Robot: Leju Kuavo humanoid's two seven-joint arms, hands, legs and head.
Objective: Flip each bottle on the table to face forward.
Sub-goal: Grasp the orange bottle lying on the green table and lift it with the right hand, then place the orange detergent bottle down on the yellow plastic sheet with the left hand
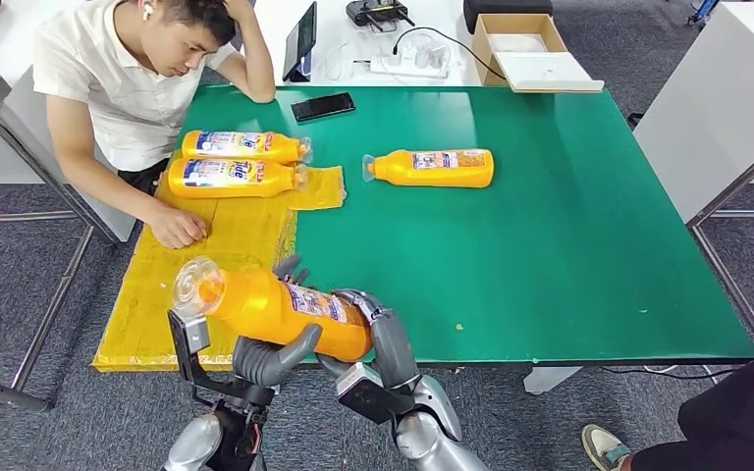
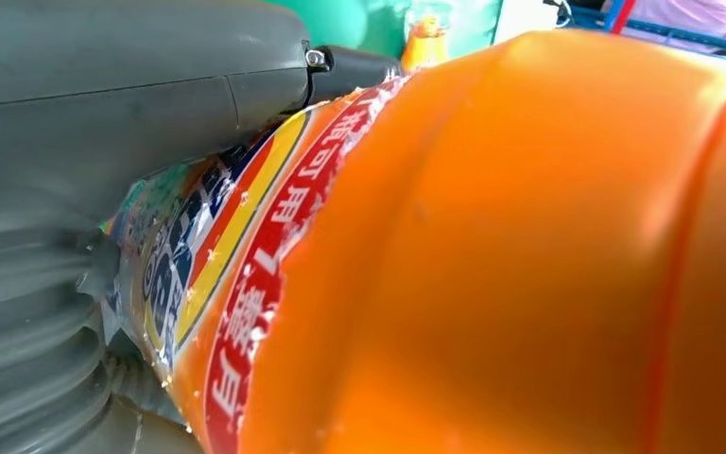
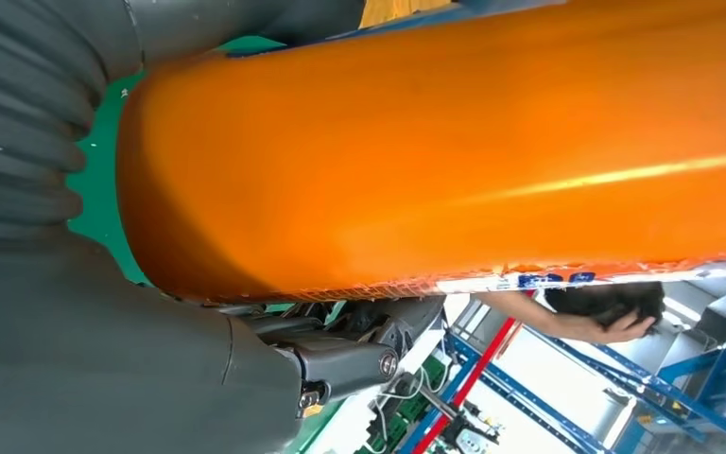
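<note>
At the upper left of the head view a person (image 1: 128, 78) sits at the bench (image 1: 569, 245), head propped on one hand, the other hand flat on a yellow mat (image 1: 206, 265) that covers the bench's left part. Two orange bottles lie side by side on the mat in front of the person, caps toward the right: the far bottle (image 1: 243, 146) and, touching it on the near side, the near bottle (image 1: 234, 178), both with labels showing.

Lower left of centre, the held bottle (image 1: 280, 309) is lifted above the bench's near edge, lying slanted with its clear cap up toward the left and its base down toward the right. The left hand (image 1: 270, 358) is clamped on it from below, thumb curving up under the body; in the left wrist view the thumb presses the label of the bottle (image 2: 529, 246). The right hand (image 1: 378, 339) grips the base end, fingers wrapped around the bottle's right side; in the right wrist view the orange body (image 3: 454, 151) lies against the grey palm, so both hands are closed on this one bottle.

At upper centre a black phone (image 1: 323, 106) lies on the green surface. Right of it a lone bottle (image 1: 432, 168) lies on its side, cap toward the left, well apart from the other two.

At the top right, beyond the bench, an open cardboard box (image 1: 525, 44) sits on a white table
</note>
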